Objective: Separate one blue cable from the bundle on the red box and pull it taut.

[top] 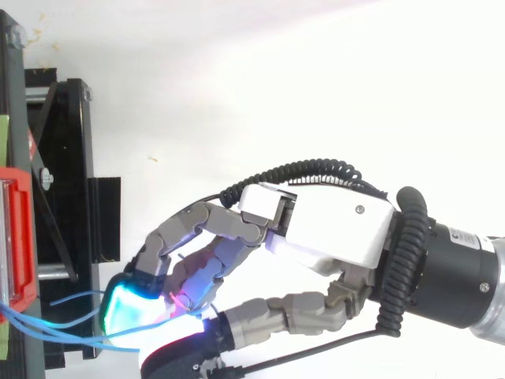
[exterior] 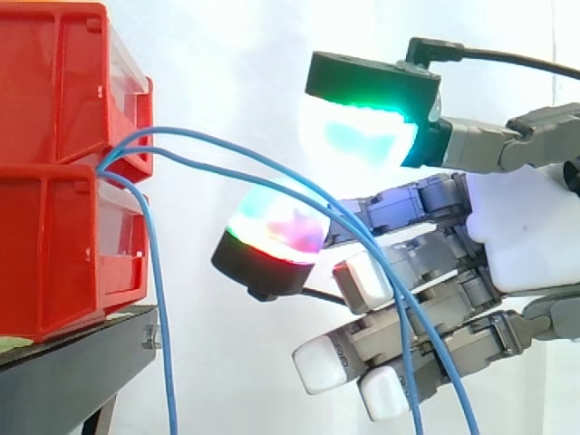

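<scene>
- Blue cables [exterior: 161, 317] come out between the stacked red bins [exterior: 54, 181] at the black stand's [exterior: 72, 362] right edge.
- Two drape across the hand [exterior: 517, 227]; one hangs beside the stand.
- Cannot tell if the hand grasps any.

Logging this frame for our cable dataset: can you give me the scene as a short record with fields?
bins: two red bins stacked on a black stand
blue cables: three, coming out between the bins
hanging cable: drops beside the bins
arcing cables: two, reaching the hand, then falling slack
hand grip: cannot tell
taut: none
</scene>
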Tool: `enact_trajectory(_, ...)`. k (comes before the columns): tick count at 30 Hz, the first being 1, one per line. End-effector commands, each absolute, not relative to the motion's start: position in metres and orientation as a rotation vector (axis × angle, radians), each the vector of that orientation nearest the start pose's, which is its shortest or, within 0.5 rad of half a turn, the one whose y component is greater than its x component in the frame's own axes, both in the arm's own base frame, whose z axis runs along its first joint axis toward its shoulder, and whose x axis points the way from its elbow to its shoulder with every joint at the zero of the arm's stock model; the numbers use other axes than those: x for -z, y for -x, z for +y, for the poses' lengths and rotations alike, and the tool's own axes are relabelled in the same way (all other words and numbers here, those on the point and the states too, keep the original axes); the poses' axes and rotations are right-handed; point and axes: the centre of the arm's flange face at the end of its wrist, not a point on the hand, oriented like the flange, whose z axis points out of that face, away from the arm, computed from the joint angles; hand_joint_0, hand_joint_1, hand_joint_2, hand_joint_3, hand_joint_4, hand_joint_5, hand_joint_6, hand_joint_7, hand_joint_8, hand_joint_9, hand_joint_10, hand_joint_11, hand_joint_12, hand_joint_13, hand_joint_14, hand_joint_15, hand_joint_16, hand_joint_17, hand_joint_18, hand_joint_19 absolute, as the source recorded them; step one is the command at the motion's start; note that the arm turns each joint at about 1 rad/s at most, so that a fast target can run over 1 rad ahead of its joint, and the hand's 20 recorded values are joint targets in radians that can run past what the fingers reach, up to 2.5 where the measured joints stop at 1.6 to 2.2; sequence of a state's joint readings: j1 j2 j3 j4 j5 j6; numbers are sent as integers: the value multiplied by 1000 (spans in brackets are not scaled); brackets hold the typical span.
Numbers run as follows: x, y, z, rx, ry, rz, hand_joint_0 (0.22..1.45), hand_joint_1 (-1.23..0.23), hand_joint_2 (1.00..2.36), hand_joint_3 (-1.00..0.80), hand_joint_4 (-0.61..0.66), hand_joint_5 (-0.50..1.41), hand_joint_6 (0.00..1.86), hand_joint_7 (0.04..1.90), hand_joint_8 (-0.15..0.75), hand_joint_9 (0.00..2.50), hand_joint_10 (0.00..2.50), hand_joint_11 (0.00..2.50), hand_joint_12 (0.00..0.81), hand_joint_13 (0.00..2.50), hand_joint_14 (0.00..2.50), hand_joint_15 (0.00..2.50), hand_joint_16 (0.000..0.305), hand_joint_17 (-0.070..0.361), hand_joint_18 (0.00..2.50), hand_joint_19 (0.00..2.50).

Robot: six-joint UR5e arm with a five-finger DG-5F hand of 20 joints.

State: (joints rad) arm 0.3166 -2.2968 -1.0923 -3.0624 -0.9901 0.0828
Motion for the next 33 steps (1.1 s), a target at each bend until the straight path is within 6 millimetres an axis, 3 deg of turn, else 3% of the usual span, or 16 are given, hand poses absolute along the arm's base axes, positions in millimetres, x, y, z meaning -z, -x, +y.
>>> enact_trajectory(1, -272, -748, 47, -934, -1446, 1112, 571, -673, 1005, -428, 61, -107, 889, 808, 274, 1143, 23, 660, 350, 777, 20, 478, 47, 106, 623, 645)
enact_trajectory(14, -269, -743, 49, -938, -1472, 1158, 607, -788, 1011, -370, 90, -111, 927, 791, 267, 1142, 24, 696, 344, 778, 19, 466, 46, 104, 653, 627)
enact_trajectory(19, -270, -743, 50, -948, -1469, 1172, 570, -770, 1017, -243, 89, -101, 937, 828, 273, 1169, 24, 711, 349, 775, 19, 483, 47, 106, 635, 658)
enact_trajectory(27, -269, -743, 51, -951, -1468, 1174, 475, -602, 1002, -469, 100, -99, 909, 816, 302, 1187, 21, 691, 383, 785, 19, 488, 55, 123, 643, 658)
enact_trajectory(33, -269, -743, 50, -952, -1469, 1175, 485, -574, 1001, -487, 94, -97, 890, 821, 298, 1181, 21, 676, 380, 782, 18, 480, 54, 121, 632, 664)
